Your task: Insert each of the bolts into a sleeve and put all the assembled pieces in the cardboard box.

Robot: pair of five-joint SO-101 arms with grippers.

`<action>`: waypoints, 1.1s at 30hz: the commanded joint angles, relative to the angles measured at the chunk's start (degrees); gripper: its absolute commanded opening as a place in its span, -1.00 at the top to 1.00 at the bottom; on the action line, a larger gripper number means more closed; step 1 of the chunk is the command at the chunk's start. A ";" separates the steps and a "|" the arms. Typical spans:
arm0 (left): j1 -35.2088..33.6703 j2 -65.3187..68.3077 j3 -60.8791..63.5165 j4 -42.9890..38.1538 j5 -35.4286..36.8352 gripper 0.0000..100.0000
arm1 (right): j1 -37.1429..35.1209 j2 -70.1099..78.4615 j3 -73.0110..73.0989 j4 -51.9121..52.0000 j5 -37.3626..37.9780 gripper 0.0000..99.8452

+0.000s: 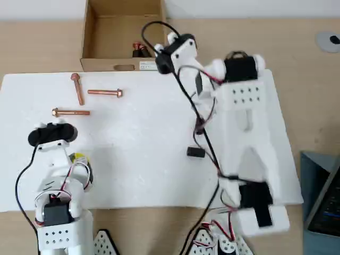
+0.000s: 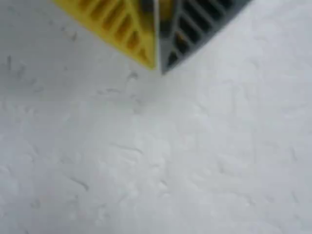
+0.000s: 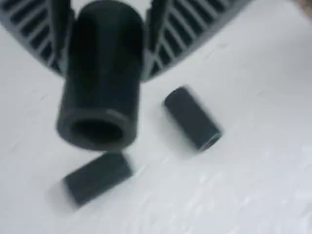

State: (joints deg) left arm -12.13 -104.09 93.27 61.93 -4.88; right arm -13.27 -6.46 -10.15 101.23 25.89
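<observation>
Clamping a black sleeve point(image 3: 100, 97) across its middle in the right jaws, bore end left clear, probably to take a bolt. Noted a loose sleeve point(image 3: 192, 117) and a second loose sleeve point(image 3: 97, 176) lying just beyond on the white surface point(image 2: 170, 170). Left jaws shut on nothing, tips close over it. Three bolts point(image 1: 78, 87) point(image 1: 105, 93) point(image 1: 70, 112) waiting near the cardboard box point(image 1: 103, 62), well apart from the sleeves. Held sleeve's far end buried between the jaws. Copper-and-dark item point(image 1: 139, 49) inside the box too small to identify, possibly a finished piece.
</observation>
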 commanded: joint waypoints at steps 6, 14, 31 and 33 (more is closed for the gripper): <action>-1.41 4.35 -12.04 4.13 -0.35 0.99 | 0.04 -19.12 20.70 -5.54 -3.16 0.98; -1.49 25.19 -26.37 4.22 -0.35 0.99 | 0.13 -27.91 31.08 -6.95 -3.16 0.98; -1.58 77.85 -72.09 8.09 -0.35 0.99 | 0.13 -29.85 33.36 -6.86 -5.27 0.98; -1.58 84.00 -77.89 10.81 -0.35 0.99 | 0.48 -29.85 33.27 -6.68 -6.33 0.98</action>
State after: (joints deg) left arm -13.01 -27.25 25.93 70.02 -4.88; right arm -13.19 -34.33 23.34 95.25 20.88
